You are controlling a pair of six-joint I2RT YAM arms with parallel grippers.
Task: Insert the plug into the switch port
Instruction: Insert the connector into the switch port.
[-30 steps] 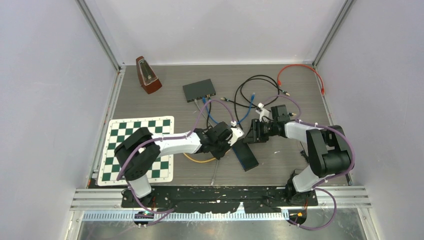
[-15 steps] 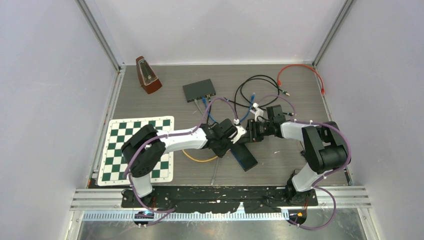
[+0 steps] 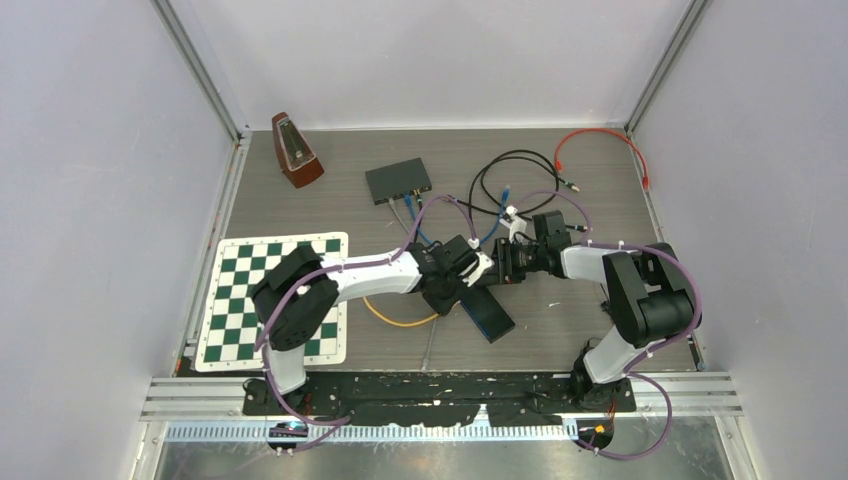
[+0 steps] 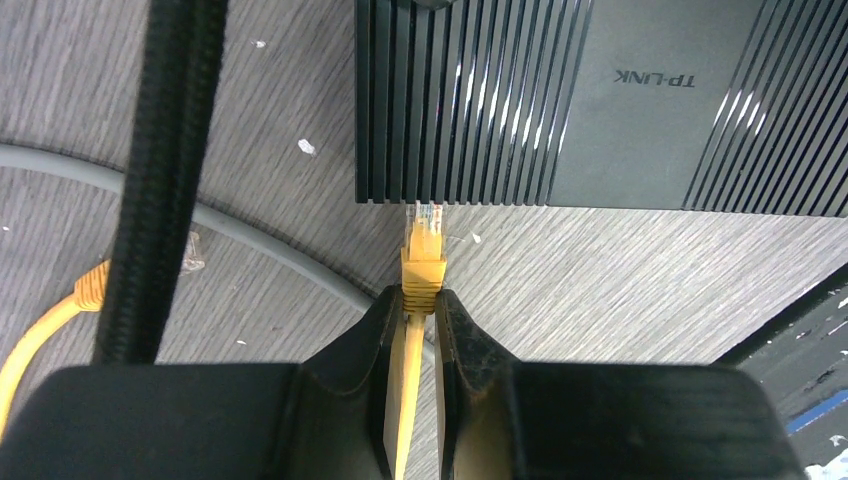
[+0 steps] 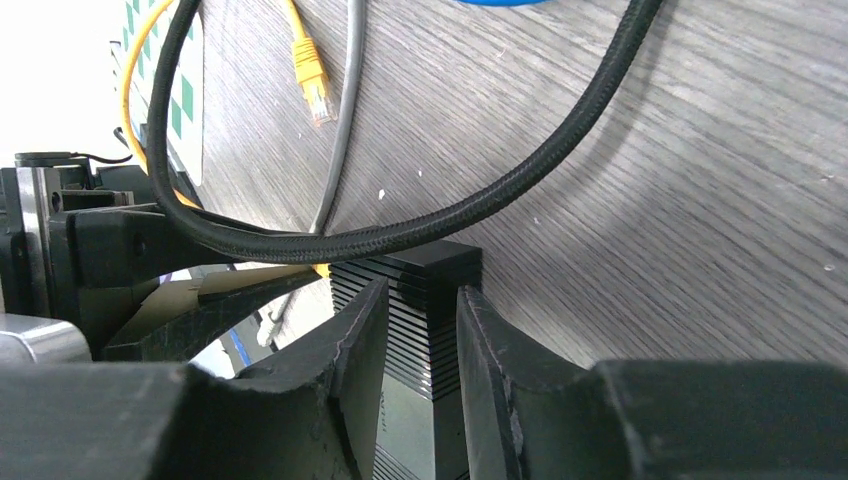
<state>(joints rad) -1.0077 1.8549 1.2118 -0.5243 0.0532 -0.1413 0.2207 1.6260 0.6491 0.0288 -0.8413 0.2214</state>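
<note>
- Left wrist view tells most of it: the left end effector (image 4: 423,302) is clenched on the yellow plug (image 4: 423,268), pinching it just behind the boot. That way the clear tip sticks out free at 12 o'clock, straight at the switch (image 4: 600,100).
- Plug's tip is right at the switch's near edge, touching or just about. The clear part all shows, so I'd say it's not seated yet. The port itself is hidden under the edge, so I can't tell how well it's lined up.
- Right wrist view: the right end effector (image 5: 420,300) has a finger on each side of the switch's end, and the black body fills the gap. Looks like it's grasping the switch to brace it, so it doesn't slide on the counter (image 3: 560,200) when the plug pushes in.
- From the top cam, the two end effectors meet near the middle, left one coming from 9 o'clock, right one from 3 o'clock.
- Switch is a flat black ribbed box with a TP-LINK logo on top.
- Plug is a yellow RJ45 with a clear head, its cable (image 4: 30,335) looping off toward 8 o'clock. A black braided cable (image 4: 160,180) hangs across the left side but isn't in the plug's way.
</note>
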